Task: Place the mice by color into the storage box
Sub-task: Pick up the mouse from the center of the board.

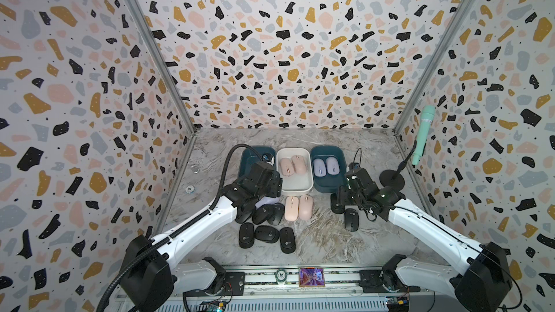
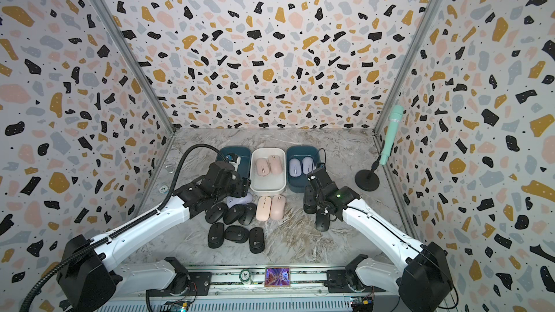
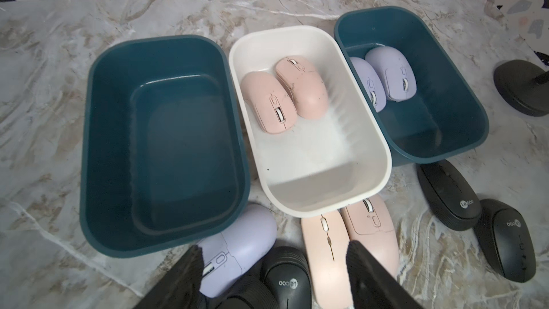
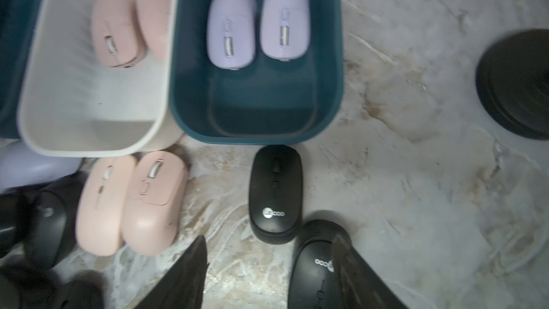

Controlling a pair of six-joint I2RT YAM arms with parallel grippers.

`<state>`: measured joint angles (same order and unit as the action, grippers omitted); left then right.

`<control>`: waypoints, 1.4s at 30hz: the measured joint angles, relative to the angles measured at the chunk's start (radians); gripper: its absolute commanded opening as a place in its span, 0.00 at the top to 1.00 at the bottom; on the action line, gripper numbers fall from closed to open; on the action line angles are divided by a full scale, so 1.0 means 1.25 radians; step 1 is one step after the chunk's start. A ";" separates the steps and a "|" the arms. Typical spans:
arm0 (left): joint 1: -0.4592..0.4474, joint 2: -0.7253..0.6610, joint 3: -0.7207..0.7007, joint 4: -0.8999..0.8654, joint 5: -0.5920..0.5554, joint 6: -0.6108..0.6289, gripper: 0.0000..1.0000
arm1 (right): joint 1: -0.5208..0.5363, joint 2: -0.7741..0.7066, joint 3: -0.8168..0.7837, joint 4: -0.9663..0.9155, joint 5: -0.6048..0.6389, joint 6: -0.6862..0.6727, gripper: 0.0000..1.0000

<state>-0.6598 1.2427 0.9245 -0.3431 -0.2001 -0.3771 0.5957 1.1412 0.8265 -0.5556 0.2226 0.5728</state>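
Three storage boxes stand in a row: an empty dark teal box, a white box holding two pink mice, and a teal box holding two lavender mice. Loose on the table are a lavender mouse, two pink mice and several black mice. My left gripper is open and holds nothing; it hangs over the loose lavender mouse, a black mouse and a pink one. My right gripper is open, one finger over a black mouse, with another black mouse just ahead.
A mint microphone leans on a stand with a black round base at the right wall. Small round tokens lie by the left wall. A chip and a small picture card sit on the front rail.
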 measured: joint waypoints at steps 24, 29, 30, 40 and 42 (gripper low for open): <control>-0.003 0.047 0.003 0.047 -0.062 0.020 0.24 | -0.026 0.089 -0.155 0.017 -0.022 0.060 0.30; -0.003 0.048 0.003 0.049 -0.070 0.023 0.23 | -0.027 0.112 -0.167 0.031 -0.029 0.062 0.31; -0.003 0.048 0.003 0.049 -0.072 0.023 0.23 | -0.027 0.115 -0.168 0.034 -0.031 0.063 0.32; -0.003 0.050 0.003 0.053 -0.073 0.033 0.23 | -0.027 0.120 -0.181 0.057 -0.044 0.069 0.35; -0.003 0.050 0.003 0.052 -0.073 0.035 0.23 | -0.027 0.120 -0.184 0.062 -0.045 0.071 0.35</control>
<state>-0.6632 1.3048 0.9283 -0.2775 -0.2913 -0.3332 0.5621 1.2915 0.5961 -0.4778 0.1669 0.6621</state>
